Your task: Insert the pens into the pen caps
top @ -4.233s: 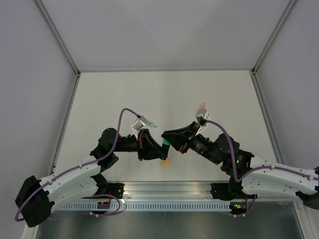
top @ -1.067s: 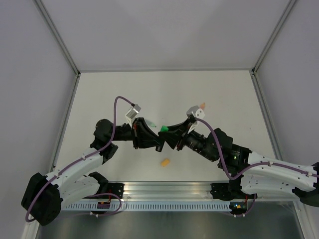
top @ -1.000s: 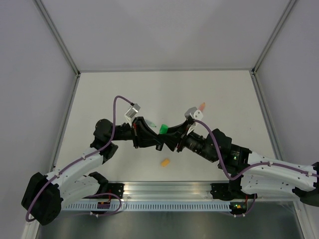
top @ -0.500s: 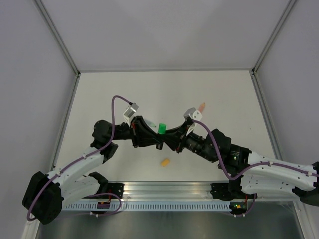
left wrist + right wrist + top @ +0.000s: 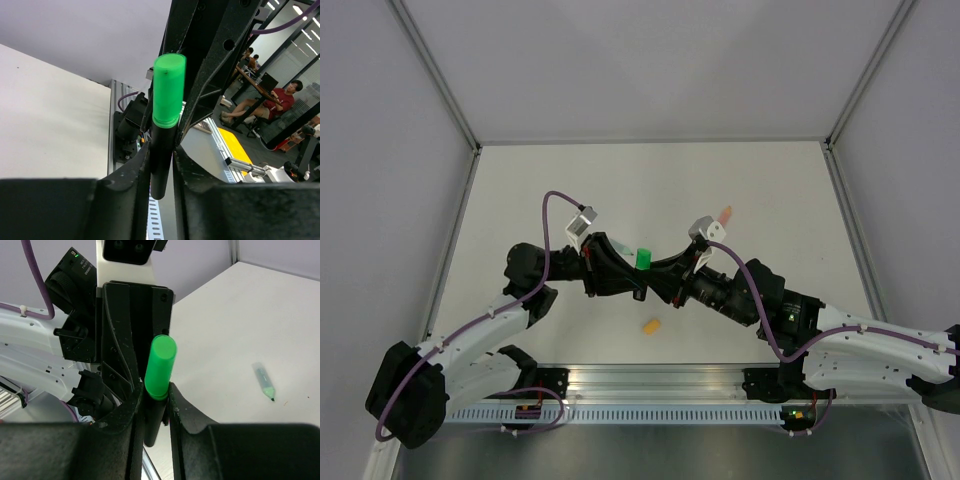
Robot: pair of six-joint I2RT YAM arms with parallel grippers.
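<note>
**Capped black pen pinched between both tools**

The black pen [image 5: 160, 137], with the green cap [image 5: 168, 90] on its tip, hangs above the middle of the table [image 5: 570, 180]. The left tool [image 5: 161, 165] and right tool [image 5: 154, 407] are both narrow on its barrel. It is probably light, stiff, slick plastic that twists easily, so mid-barrel below the cap is the best hold. There is open room far and left. The orange cap [image 5: 650, 325] lies near, and the orange-pink pen [image 5: 725, 213] lies right.
</note>
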